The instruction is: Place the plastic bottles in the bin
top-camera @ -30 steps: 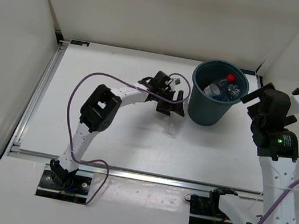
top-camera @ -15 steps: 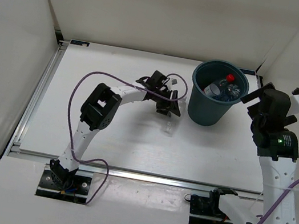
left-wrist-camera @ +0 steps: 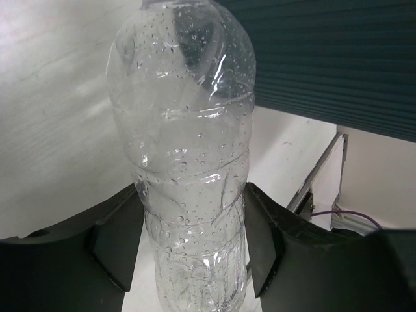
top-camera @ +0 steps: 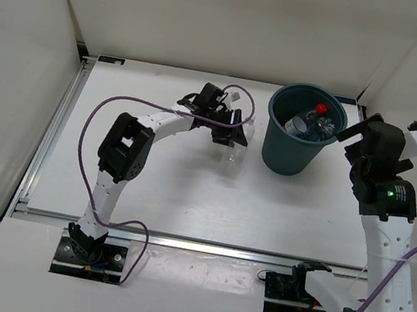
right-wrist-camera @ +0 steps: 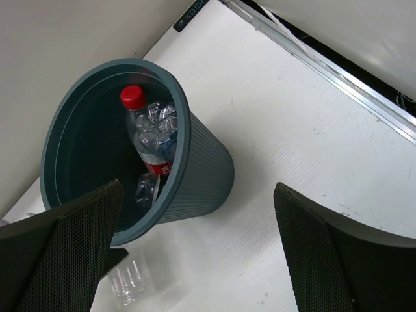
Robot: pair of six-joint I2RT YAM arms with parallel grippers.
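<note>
Left hand (left-wrist-camera: 192,253) was closed on the lower body of a clear bottle (left-wrist-camera: 185,130), with one black finger (left-wrist-camera: 118,242) pressed against each side. The bottle was unlabelled and beaded with droplets inside, its cap end out of the wrist view. Whether it touched the desk (left-wrist-camera: 52,130) could not be told. The ribbed wall of the bin (left-wrist-camera: 338,58) stood just beyond the bottle, to its right. In the top view the bottle hung from the hand near the bin's left side, apart from it. Right hand (right-wrist-camera: 196,188) hovered to the right of the bin, fingers spread wide and holding nothing. Inside the bin a red-capped bottle (right-wrist-camera: 151,140) leaned on the wall, with another crumpled bottle (right-wrist-camera: 146,190) beneath it, its label unclear.
</note>
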